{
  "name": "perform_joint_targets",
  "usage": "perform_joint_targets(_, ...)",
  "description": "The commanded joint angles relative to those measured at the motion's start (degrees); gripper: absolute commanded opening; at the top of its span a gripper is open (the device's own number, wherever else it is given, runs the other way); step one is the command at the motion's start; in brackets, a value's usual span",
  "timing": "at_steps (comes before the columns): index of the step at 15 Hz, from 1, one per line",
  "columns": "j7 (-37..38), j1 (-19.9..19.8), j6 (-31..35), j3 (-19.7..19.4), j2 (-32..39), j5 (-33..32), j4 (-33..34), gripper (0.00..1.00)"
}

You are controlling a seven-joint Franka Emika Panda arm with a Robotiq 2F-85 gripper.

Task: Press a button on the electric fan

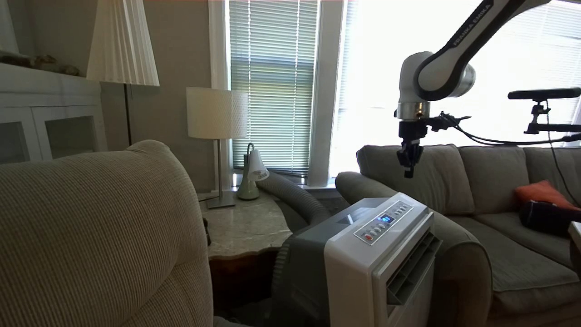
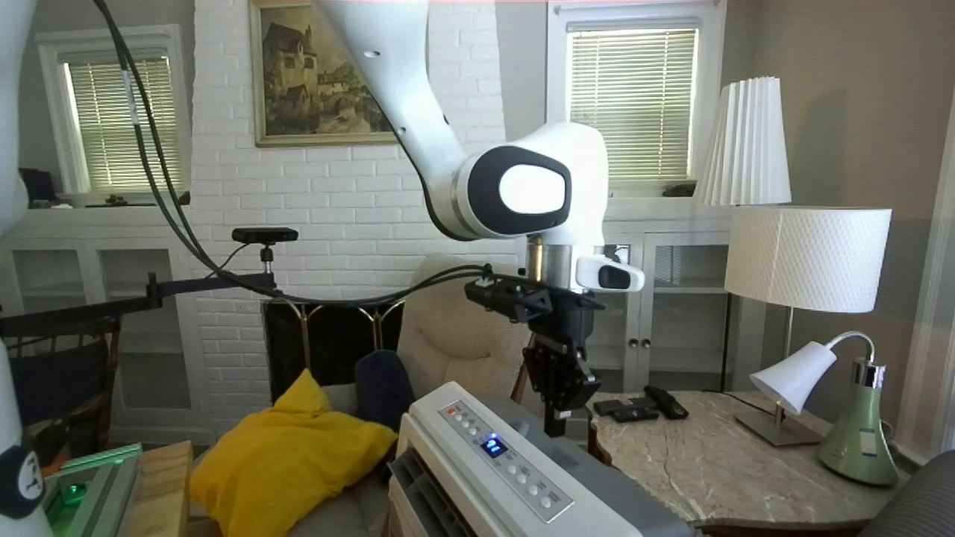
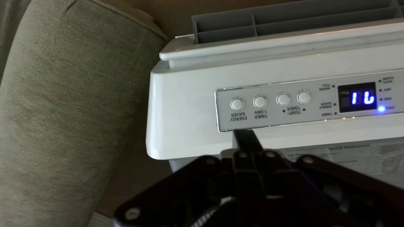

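Hovering over the fan [image 1: 354,261], our gripper [image 3: 245,135] pinched together on nothing, we see the buttons [image 3: 283,99] toward twelve o'clock in the wrist view, lined up roughly nine-to-three.

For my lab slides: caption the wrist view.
Closed gripper hovers over the electric fan, its display lit, buttons untouched.

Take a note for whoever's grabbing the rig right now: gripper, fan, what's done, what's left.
Gripper: shut, holding nothing, hanging above the fan and off its buttons.
Electric fan: beside the sofa arm, button panel on top, display lit.
Done: no press shows; whether any button was already pushed can't be told.
Left: press a button. In the wrist view the ENERGY SAVER button looks nearest the fingertips, so probably the easiest; the task names none.
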Motion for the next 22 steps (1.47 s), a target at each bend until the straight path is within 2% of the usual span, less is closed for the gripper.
perform_joint_targets(1, 2.43, 1.22, 3.41, -0.4, 3.51, -2.6, 1.42, 0.0)
perform_joint_targets(11, 1.51, 3.13, 8.09, 0.17, 8.46, -2.41, 1.46, 0.0)
perform_joint_targets(19, 1.63, 3.53, 5.81, 0.75, 10.06, -1.57, 1.91, 0.0)
perform_joint_targets(21, 3.29, 4.26, 3.82, -0.19, 10.79, -2.2, 2.65, 0.0)
perform_joint_targets(22, 1.15, 3.18, 5.95, 0.99, 9.31, -1.34, 0.76, 0.01)
